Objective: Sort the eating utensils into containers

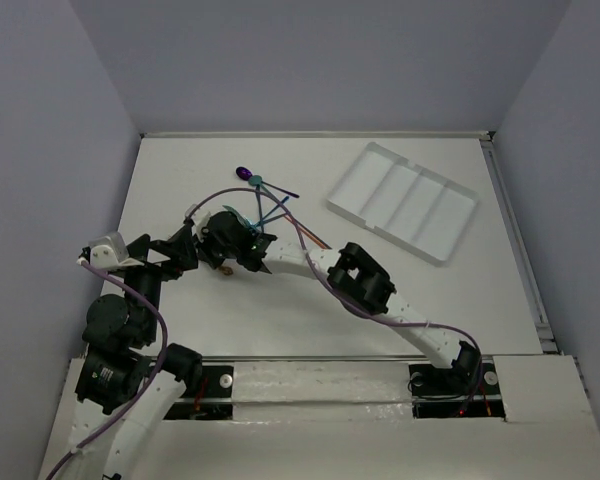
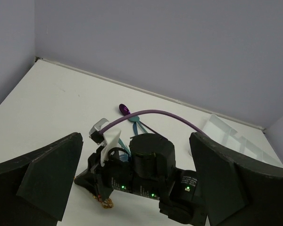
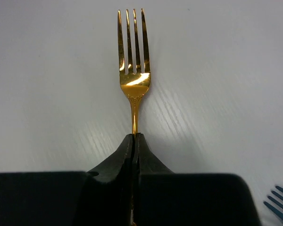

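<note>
Utensils (image 1: 259, 183) like these are thin, stiff polished metal: light to lift, but slick, and apt to swivel or slip if pinched at one end; the safest hold is across the narrow handle near the balance point, just behind the head. Most lie in a loose crossed heap on the tabletop (image 1: 180, 180), a purple spoon (image 1: 244, 173) at its far edge, well apart from the white tray (image 1: 332, 200) at far right, whose compartments look bare. One gold fork (image 3: 133, 80) is apart from the heap, tines pointing away from the wrist camera; the right claw (image 3: 133, 139) is pressed together on its handle, just below the neck, with most of the handle hidden behind the fingers; whether the fork is lifted or lying on the tabletop I cannot tell. A blue fork (image 3: 278, 202) shows at the corner of that view. The right arm (image 1: 380, 290) stretches from its base leftward across the tabletop, wrist bent down beside the heap; the left arm (image 1: 130, 300) is folded close, its left claw (image 2: 136, 136) spread wide and empty, aimed at the right wrist.
</note>
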Robot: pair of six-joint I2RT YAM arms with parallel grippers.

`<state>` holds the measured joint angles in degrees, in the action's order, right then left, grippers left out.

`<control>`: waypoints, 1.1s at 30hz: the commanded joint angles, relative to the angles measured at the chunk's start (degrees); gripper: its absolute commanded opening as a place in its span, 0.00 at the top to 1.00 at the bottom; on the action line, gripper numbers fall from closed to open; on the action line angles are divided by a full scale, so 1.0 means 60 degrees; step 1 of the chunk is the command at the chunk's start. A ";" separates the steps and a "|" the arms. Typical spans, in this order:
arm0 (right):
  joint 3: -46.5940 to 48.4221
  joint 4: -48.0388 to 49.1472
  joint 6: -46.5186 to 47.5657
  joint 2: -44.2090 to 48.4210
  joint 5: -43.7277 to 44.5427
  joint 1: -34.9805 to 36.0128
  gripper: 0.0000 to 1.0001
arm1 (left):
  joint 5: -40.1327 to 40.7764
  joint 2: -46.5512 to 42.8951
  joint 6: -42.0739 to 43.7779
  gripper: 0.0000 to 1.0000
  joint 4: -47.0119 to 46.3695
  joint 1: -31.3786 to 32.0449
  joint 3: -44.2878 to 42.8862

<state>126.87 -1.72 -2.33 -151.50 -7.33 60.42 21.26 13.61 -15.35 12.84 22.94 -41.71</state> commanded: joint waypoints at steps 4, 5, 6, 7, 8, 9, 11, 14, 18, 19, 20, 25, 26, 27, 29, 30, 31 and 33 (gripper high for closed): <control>-0.0269 0.2583 -0.1720 0.1678 0.0341 0.0095 1.00 | 0.0119 -0.0100 -0.0034 0.01 -0.0426 0.0059 0.0038; -0.0445 0.2774 -0.1837 0.1884 0.0430 -0.0035 1.00 | 0.0119 -0.0114 -0.0048 0.01 -0.0426 0.0059 0.0038; -0.0708 0.3023 -0.1940 0.2118 0.0518 -0.0036 1.00 | 0.0134 -0.0114 -0.0048 0.01 -0.0426 0.0059 0.0024; -0.0986 0.3518 -0.2057 0.2367 0.0577 -0.0152 1.00 | 0.0105 -0.0129 -0.0048 0.01 -0.0426 0.0059 0.0024; -0.1583 0.3741 -0.2247 0.2848 0.0723 -0.0299 1.00 | 0.0090 -0.0143 -0.0048 0.01 -0.0441 0.0059 0.0024; -0.1908 0.3960 -0.2307 0.3114 0.0840 -0.0387 1.00 | 0.0090 -0.0173 -0.0034 0.01 -0.0426 0.0059 0.0024; -0.2991 0.4503 -0.2395 0.4007 0.1236 -0.0636 1.00 | 0.0076 -0.0202 -0.0048 0.01 -0.0426 0.0059 0.0038; -0.4613 0.5119 -0.2512 0.5365 0.2143 -0.1118 1.00 | 0.0076 -0.0246 -0.0034 0.01 -0.0412 0.0234 0.0038; -0.6679 0.5574 -0.2805 0.7152 0.3459 -0.1937 1.00 | 0.0061 -0.0290 -0.0034 0.01 -0.0441 0.0337 0.0067; -0.7020 0.5502 -0.2979 0.7507 0.3739 -0.2129 1.00 | 0.0046 -0.0319 -0.0034 0.01 -0.0441 0.0453 0.0068; -0.7720 0.5385 -0.3083 0.8164 0.3988 -0.2508 1.00 | 0.0046 -0.0334 -0.0019 0.01 -0.0441 0.0454 0.0068; -0.9612 0.4830 -0.3887 0.9836 0.5643 -0.3796 1.00 | -0.0027 -0.0407 -0.0005 0.01 -0.0470 0.0645 0.0082; -0.9863 0.4740 -0.4237 1.0043 0.5704 -0.4033 1.00 | -0.0056 -0.0407 -0.0004 0.01 -0.0499 0.0645 0.0082; -1.0097 0.4710 -0.4371 1.0205 0.5748 -0.4267 1.00 | -0.0056 -0.0407 0.0010 0.01 -0.0485 0.0746 0.0097; -1.0464 0.4404 -0.4969 1.0425 0.5938 -0.4925 1.00 | -0.0056 -0.0407 -0.0004 0.01 -0.0499 0.0747 0.0097; -1.0553 0.4257 -0.5104 1.0441 0.6040 -0.5088 1.00 | -0.0056 -0.0393 0.0010 0.01 -0.0485 0.0747 0.0097; -1.0626 0.4241 -0.5308 1.0441 0.6288 -0.5380 1.00 | -0.0056 -0.0407 0.0010 0.01 -0.0485 0.0747 0.0097; -1.0802 0.4110 -0.5456 1.0440 0.6538 -0.5616 1.00 | -0.0056 -0.0407 0.0010 0.01 -0.0470 0.0747 0.0097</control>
<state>63.70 23.88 -29.71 -90.26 25.82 29.30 21.21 11.79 -15.42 12.80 27.05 -41.69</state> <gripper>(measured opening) 0.028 0.991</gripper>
